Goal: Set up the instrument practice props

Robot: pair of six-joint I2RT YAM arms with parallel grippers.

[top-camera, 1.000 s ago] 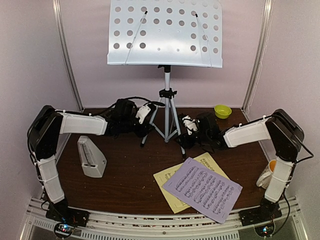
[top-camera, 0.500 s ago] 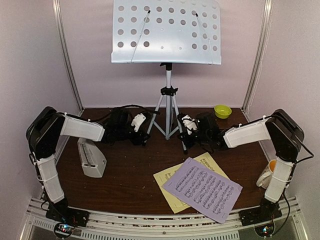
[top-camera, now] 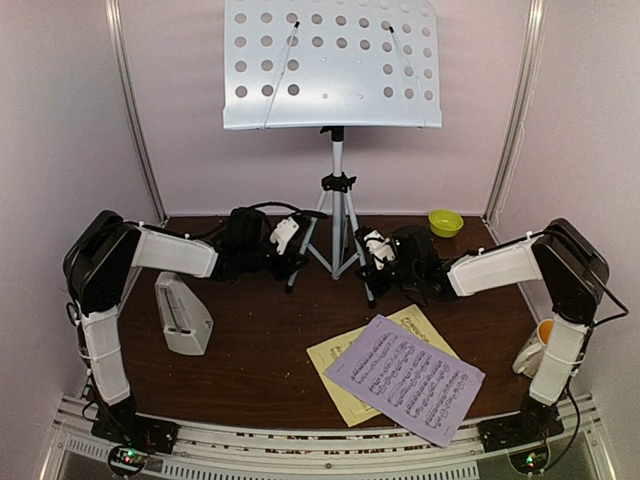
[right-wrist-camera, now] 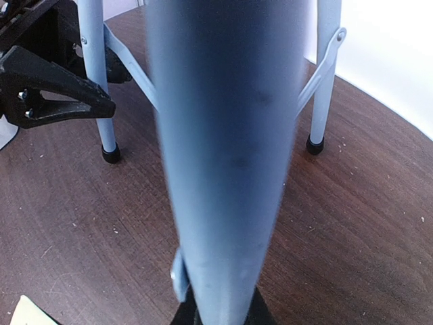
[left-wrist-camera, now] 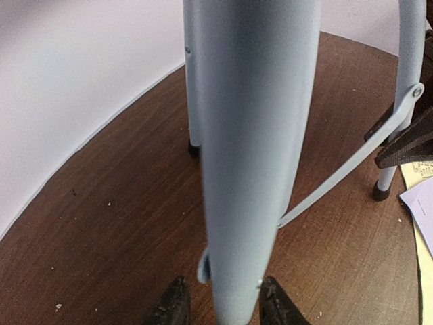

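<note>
White perforated metal, the music-stand desk point(top-camera: 330, 65) fills the upper middle of the top view. It is carried high on the silver tripod point(top-camera: 337, 200), whose legs splay onto the dark brown wooden surface point(top-camera: 260, 350) at the centre of the frame.

The left gripper point(top-camera: 290, 243) is at the tripod's left-hand leg. In the left wrist view that pale leg runs down between the two black fingertips point(left-wrist-camera: 174, 308). It lies close against one of them, with a sliver of surface showing beside the other, so I cannot tell whether the leg is clamped or only straddled.

The right gripper point(top-camera: 372, 252) is at the right-hand leg. In the right wrist view its dark fingertips point(right-wrist-camera: 260, 317) sit tight against both sides of the leg with no gap, clenched on the tripod.

The small light grey pyramid metronome point(top-camera: 183, 313) sits at the left middle of the top view, just below the left forearm and apart from the tripod. The lilac page point(top-camera: 405, 378) lies printed side up, lower right of centre, tilted and overlapping the pale yellow page point(top-camera: 335, 362) beneath it.

A small green bowl point(top-camera: 445, 222) sits at the back right of the surface. A mug point(top-camera: 530, 355) with orange inside stands at the right edge, partly hidden by the right arm
</note>
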